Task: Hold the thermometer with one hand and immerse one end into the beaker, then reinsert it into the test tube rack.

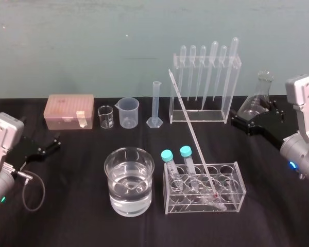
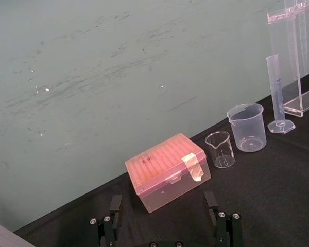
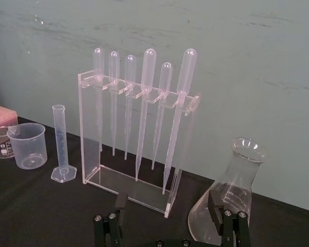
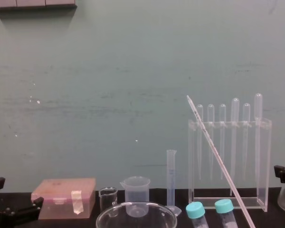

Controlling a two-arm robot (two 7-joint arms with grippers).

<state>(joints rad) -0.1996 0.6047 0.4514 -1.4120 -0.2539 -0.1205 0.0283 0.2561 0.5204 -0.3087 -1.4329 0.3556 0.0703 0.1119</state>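
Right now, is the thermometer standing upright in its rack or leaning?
Leaning. The thermometer has its red tip down in the test tube rack, and its stem slants up toward the robot's left.

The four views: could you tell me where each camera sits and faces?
Head: high, looking down at the table; left gripper, right gripper at sides.
Chest: low, facing the wall; both grippers at lower corners.
Left wrist: behind open fingers, facing the pink box.
Right wrist: likewise, toward the pipettes.
Head and chest share the thermometer.
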